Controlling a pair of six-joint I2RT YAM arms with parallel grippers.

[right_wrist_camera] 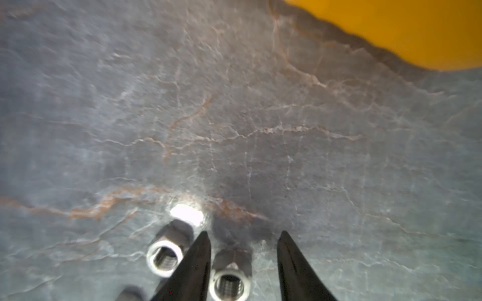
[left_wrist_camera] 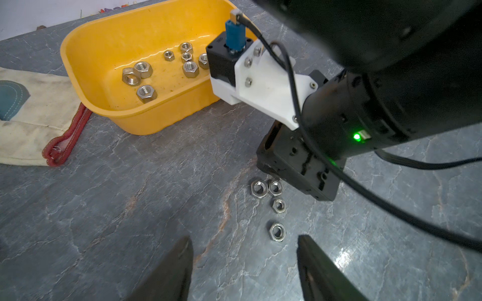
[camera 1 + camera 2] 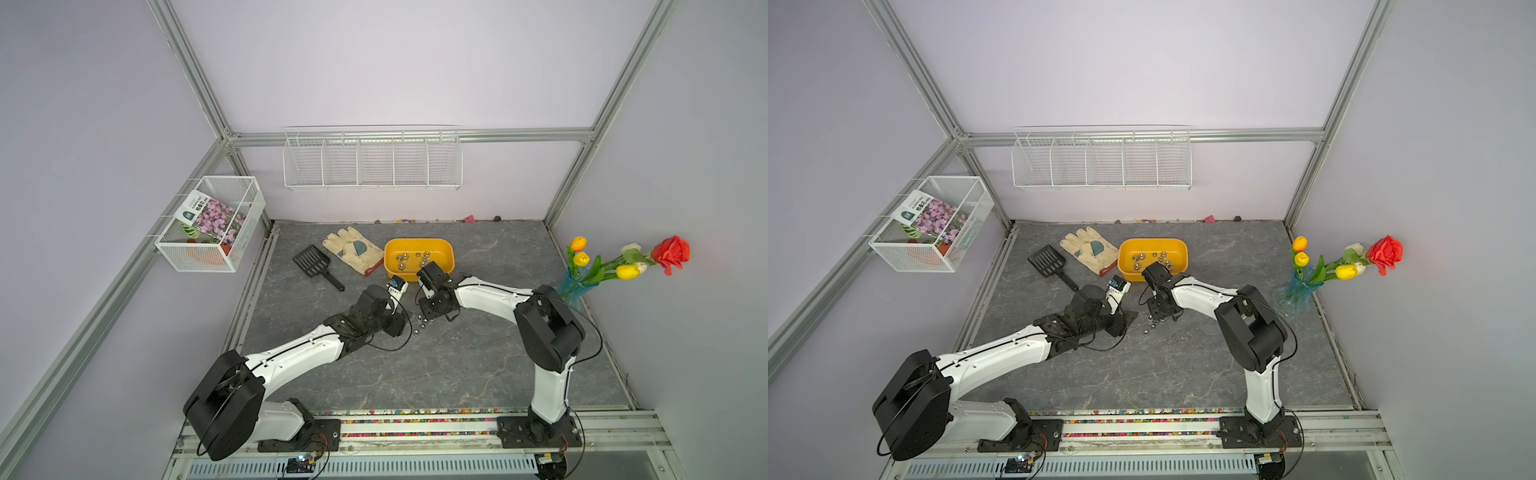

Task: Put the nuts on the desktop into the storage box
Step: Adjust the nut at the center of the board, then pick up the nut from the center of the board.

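Right gripper (image 1: 244, 233) low over desktop (image 1: 234, 117), jaws spread, straddling one nut (image 1: 216, 278), not clamped. Left gripper (image 2: 244, 237) released, empty, just short of four loose nuts (image 2: 274, 207). Storage box (image 2: 104, 34) nearby beside glove (image 2: 31, 125), several more inside.

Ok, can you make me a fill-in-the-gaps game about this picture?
The storage box is coloured ____. In the left wrist view, ____ nuts lie on the desktop. Between the black scoop and the storage box lies a ____. The right end effector straddles one ____.
Missing words: yellow; four; glove; nut.
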